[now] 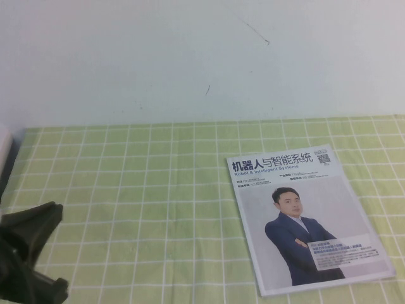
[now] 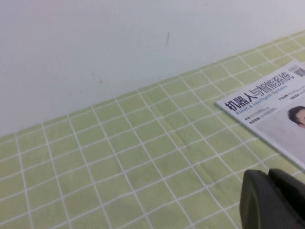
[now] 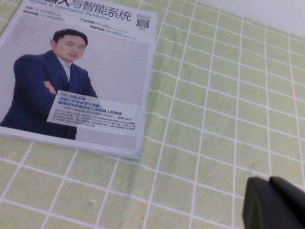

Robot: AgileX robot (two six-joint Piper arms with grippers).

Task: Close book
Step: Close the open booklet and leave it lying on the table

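Only a dark corner of the right gripper (image 3: 274, 202) shows; the left gripper (image 1: 25, 247) is cut off at the near left edge; I cannot tell whether either is open or closed; one book (image 1: 307, 218) lies closed, cover up, on the checked cloth (image 1: 139, 190), right side, apart from both grippers.

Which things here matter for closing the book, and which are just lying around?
Job: magazine, lying closed; left gripper, near the robot, at its left; right gripper, clear of the magazine.
Just there: checked tablecloth, white wall.
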